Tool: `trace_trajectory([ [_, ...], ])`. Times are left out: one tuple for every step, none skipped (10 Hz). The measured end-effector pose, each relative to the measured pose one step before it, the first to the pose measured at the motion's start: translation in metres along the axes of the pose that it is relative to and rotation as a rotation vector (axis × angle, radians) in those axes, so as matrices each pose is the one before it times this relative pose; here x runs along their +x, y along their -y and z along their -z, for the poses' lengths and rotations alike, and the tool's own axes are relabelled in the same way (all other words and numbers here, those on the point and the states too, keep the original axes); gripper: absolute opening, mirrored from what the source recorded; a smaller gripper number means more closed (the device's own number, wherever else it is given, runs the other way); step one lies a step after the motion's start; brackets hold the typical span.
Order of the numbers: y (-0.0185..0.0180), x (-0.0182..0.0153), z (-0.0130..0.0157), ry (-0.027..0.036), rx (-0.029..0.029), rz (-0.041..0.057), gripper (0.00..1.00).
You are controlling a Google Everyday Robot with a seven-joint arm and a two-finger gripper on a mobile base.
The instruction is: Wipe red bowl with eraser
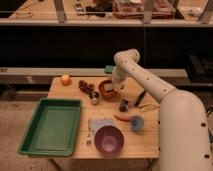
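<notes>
The red bowl (106, 89) is small, round and reddish-brown, and stands at the back middle of the wooden table (150, 142). My gripper (116, 85) hangs down from the white arm (150, 85) and sits right at the bowl's right rim, partly over it. I cannot make out an eraser; if the gripper holds one, it is hidden. A small teal thing (108, 69) shows just behind the gripper.
A green tray (50, 125) takes up the left of the table. A purple bowl (109, 140) stands at the front, with a light-blue cup (136, 122) and a carrot (122, 118) to its right. An orange (66, 79), dark grapes (86, 86) and a small can (94, 97) lie left of the red bowl.
</notes>
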Motion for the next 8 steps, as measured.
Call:
trace_trajectory([
  [0.01027,-0.00249,-0.00310,0.00395,0.00145,0.00293,0.00],
  [0.00976,-0.00050,-0.00403,-0.00071,-0.00005,-0.00026,0.00],
  [0.00917,-0.00547,-0.00468,0.00259,-0.00014,0.00613,0.00],
  [0.00487,-0.00689,-0.00321,0.00607,-0.00082,0.00494,0.00],
  [0.00479,-0.00441,-0.00617,0.00206,-0.00595,0.00474,0.00],
  [0.00248,-0.00391,-0.00400,0.00557,-0.00536,0.00397,0.00],
  [0.00258,-0.00566,-0.00360,0.00530,-0.00389,0.00686,0.00],
  [0.00283,-0.01486,-0.00313,0.01138,-0.00475,0.02751,0.00],
])
